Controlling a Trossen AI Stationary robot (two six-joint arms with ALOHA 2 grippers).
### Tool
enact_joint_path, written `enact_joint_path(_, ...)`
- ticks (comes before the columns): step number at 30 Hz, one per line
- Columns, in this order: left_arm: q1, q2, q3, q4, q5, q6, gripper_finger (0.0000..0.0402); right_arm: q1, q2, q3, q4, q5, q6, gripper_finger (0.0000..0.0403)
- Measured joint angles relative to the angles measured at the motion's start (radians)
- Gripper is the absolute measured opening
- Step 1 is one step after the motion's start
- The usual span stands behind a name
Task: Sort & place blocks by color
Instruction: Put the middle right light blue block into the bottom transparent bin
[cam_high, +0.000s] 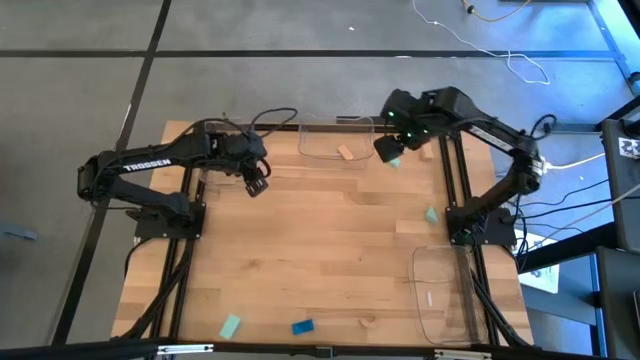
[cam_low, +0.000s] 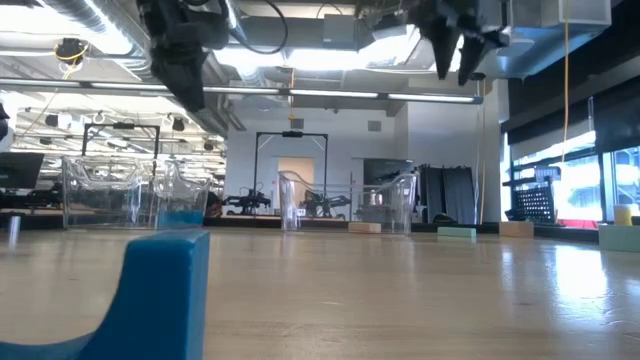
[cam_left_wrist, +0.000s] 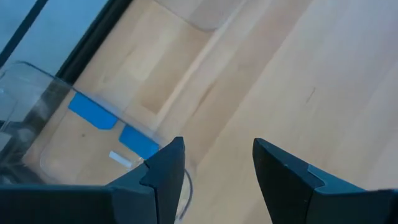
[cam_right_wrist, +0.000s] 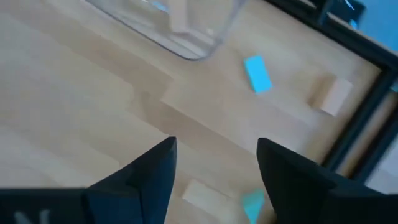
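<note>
Small rectangular blocks lie scattered on a wooden bench (cam_high: 320, 240), some already in clear trays. They look light, rigid and smooth-sided, so a pinch across the two long flat faces should hold; judging by their size, they could skid or tip if nudged.

Counting in the overhead view: on the open bench, one blue block (cam_high: 302, 326) and one mint block (cam_high: 230, 326) sit near the front edge, another mint block (cam_high: 431, 214) lies toward the right, and one more mint block (cam_high: 395, 160) and one tan block lie beside the right gripper (cam_high: 386, 148). A tan block (cam_high: 345, 153) rests in the back tray (cam_high: 335, 140). The left wrist view shows two blue blocks (cam_left_wrist: 93, 112) in the left tray (cam_left_wrist: 37, 81). The right tray (cam_high: 440, 295) holds something pale, unclear.

The left gripper (cam_high: 257, 184) hovers by the left tray, jaws part open, empty. The right gripper's jaws are likewise part open and empty.
</note>
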Motion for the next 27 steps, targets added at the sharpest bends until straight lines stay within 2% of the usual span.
enact_joint_path(3,-0.016,0.0,0.0,-0.032,-0.002,0.0,0.0181,-0.033,0.046,-0.002,-0.008,-0.01,-0.028,0.0223)
enact_joint_path(9,-0.031,-0.018,0.0,-0.076,-0.027,0.004,0.0181,-0.043,0.062,-0.084,-0.013,-0.207,-0.129,0.0223)
enact_joint_path(12,-0.031,-0.022,0.001,-0.082,-0.038,0.003,0.0181,-0.043,0.029,-0.166,-0.01,-0.255,-0.119,0.0223)
enact_joint_path(20,-0.03,-0.091,0.001,-0.099,-0.101,-0.044,0.0181,-0.013,-0.168,-0.384,-0.013,-0.25,0.059,0.0223)
enact_joint_path(27,-0.03,-0.136,0.0,-0.104,-0.139,-0.102,0.0181,0.054,-0.374,-0.564,0.009,-0.232,0.36,0.0223)
